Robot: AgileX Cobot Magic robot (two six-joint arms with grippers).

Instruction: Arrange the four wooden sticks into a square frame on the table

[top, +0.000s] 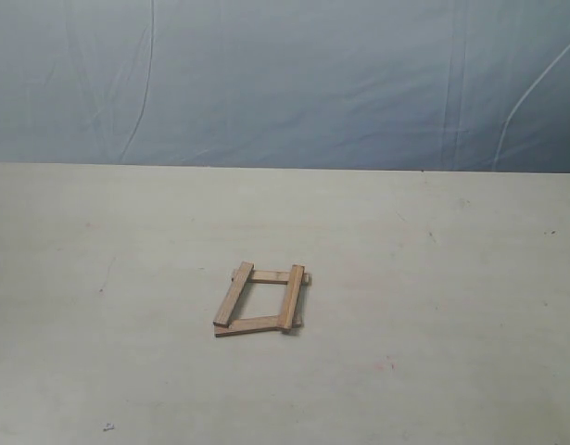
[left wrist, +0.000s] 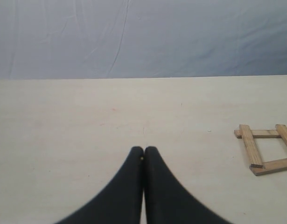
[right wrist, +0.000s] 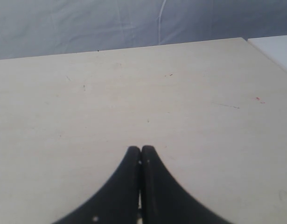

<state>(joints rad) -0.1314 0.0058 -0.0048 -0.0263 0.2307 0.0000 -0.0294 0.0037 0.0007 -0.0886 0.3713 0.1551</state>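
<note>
The four wooden sticks lie as a small, slightly skewed square frame [top: 262,299] near the middle of the table [top: 433,306]. Two side sticks rest on top of the far and near sticks, overlapping at the corners. In the left wrist view the square frame [left wrist: 266,148] shows off to one side, partly cut by the picture's edge. My left gripper [left wrist: 143,149] is shut with nothing between its black fingers, well apart from the frame. My right gripper [right wrist: 141,148] is shut and empty over bare table; no stick shows in its view. Neither gripper appears in the exterior view.
A blue-grey sheet backdrop [top: 285,83] hangs behind the table's far edge. A white surface [right wrist: 276,49] adjoins the table's corner in the right wrist view. Small dark specks and red marks [right wrist: 257,99] dot the tabletop.
</note>
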